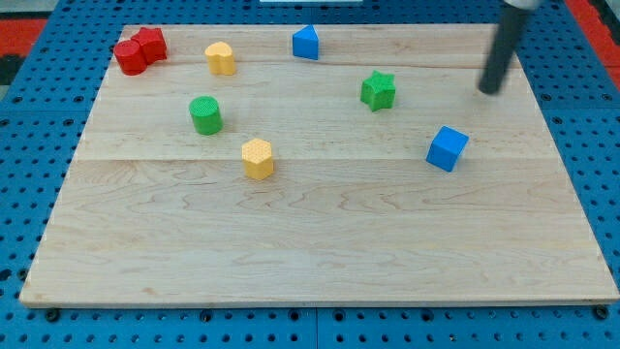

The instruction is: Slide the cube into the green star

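Blue cube point(447, 148) resting right of centre on the wooden tabletop point(320, 242), well apart from the green star point(378, 90) toward the view's upper left. My tip point(491, 91) planted near the view's top right, above and right of the cube, touching neither. No pincer fitted, only a rod. Elsewhere: green cylinder point(205, 114), yellow hexagonal block point(258, 158), another yellow block point(221, 58), blue block point(306, 43) of perhaps triangular shape, two red blocks point(139, 50) touching.

A straight, dark grey, cylindrical rod, plain and unmarked, ends in my tip point(491, 91), blunt and rounded.
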Available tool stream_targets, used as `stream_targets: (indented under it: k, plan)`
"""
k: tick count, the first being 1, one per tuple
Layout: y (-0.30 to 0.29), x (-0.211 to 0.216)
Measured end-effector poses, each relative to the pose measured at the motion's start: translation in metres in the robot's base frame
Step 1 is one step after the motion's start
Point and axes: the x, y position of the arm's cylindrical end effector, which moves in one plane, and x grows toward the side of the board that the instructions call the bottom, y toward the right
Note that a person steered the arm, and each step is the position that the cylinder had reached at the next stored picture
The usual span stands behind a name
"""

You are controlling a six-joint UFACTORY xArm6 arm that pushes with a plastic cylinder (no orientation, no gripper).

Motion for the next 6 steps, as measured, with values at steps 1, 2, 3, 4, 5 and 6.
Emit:
stream_targets:
  k: [1,2,3,4,5,6]
  plan:
    - [-0.049,0.089]
    - [-0.108,0.069]
    - [-0.131,0.012]
    - [-0.132,0.020]
    - [-0.167,0.021]
    - [-0.158,0.003]
